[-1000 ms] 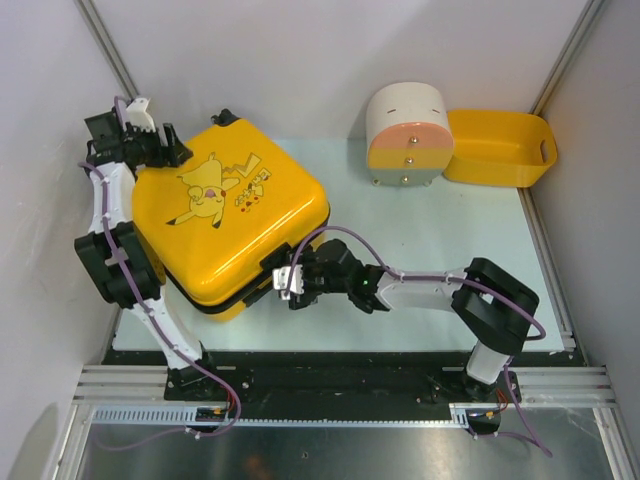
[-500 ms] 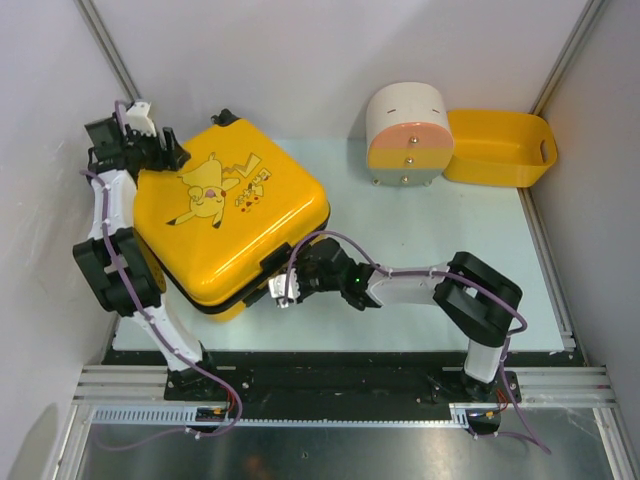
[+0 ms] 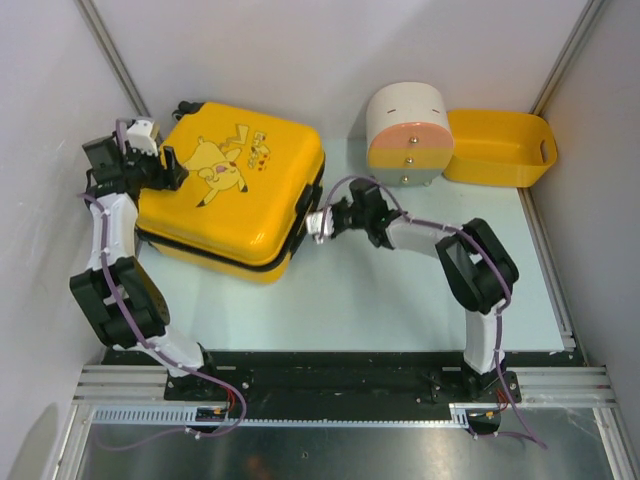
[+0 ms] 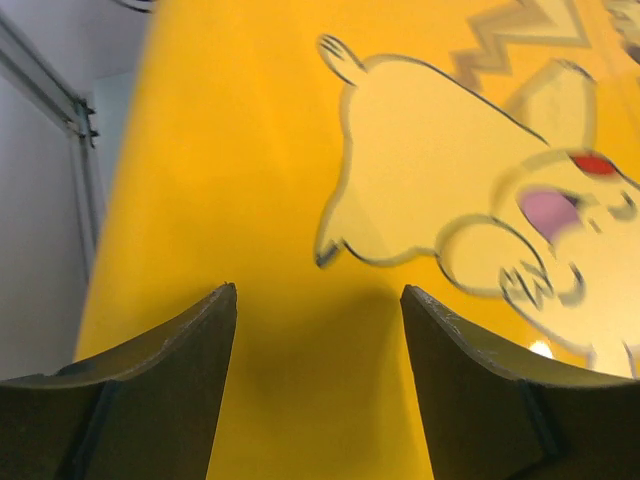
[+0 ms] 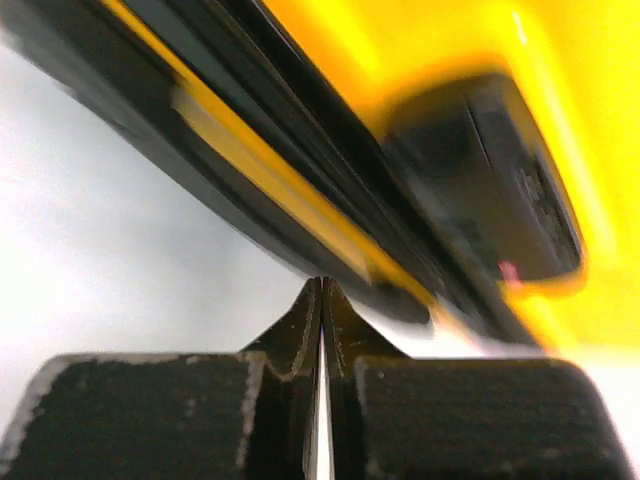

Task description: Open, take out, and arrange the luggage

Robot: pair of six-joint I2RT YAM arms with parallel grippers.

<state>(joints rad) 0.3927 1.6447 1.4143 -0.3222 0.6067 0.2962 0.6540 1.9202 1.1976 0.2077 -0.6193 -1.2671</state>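
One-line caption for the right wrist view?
Right gripper shut, tips just below the black seam of the yellow luggage, near its dark recessed panel.

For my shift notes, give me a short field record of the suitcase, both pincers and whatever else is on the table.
luggage: closed, lying flat, far left of table
left pincer: open, over the luggage top
right pincer: shut, tips at the luggage's side
round box: far right, beside yellow basket
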